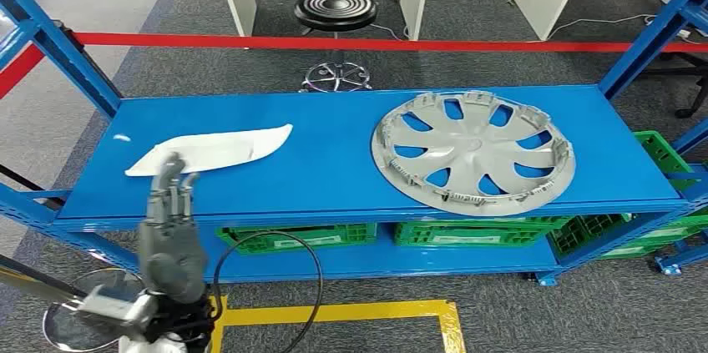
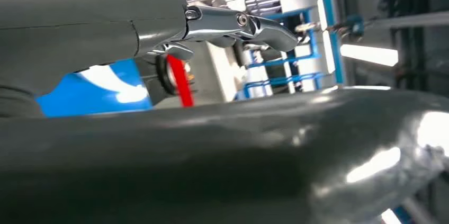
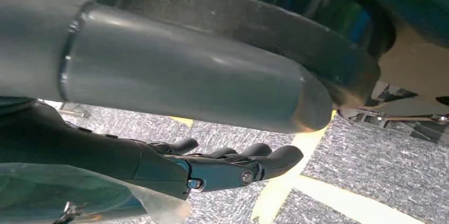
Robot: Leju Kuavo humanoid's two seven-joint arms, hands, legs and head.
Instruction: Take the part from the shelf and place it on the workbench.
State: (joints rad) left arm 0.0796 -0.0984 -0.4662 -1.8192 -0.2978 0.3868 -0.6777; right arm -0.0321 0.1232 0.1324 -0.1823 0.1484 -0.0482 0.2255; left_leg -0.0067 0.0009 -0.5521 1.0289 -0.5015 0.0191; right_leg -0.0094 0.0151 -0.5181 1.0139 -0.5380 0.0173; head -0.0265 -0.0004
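On the left of the blue shelf top [image 1: 334, 161] lies a flat white part [image 1: 217, 149]. A silver wheel cover [image 1: 472, 151] lies on the right of the same shelf. My left hand [image 1: 171, 228] is raised at the shelf's front edge. Its fingers point up and are apart, and their tips reach the part's near left edge. It grips nothing. The left wrist view shows those fingers [image 2: 238, 23] stretched out over the blue shelf. My right hand [image 3: 212, 168] hangs above the grey floor, its fingers straight and holding nothing.
Green crates [image 1: 300, 236] fill the lower shelf. Blue uprights [image 1: 58, 48] stand at the shelf corners. A red tape barrier [image 1: 334, 42] and a black stool [image 1: 336, 11] are behind the shelf. Yellow floor tape [image 1: 334, 313] and a black cable [image 1: 275, 286] lie in front.
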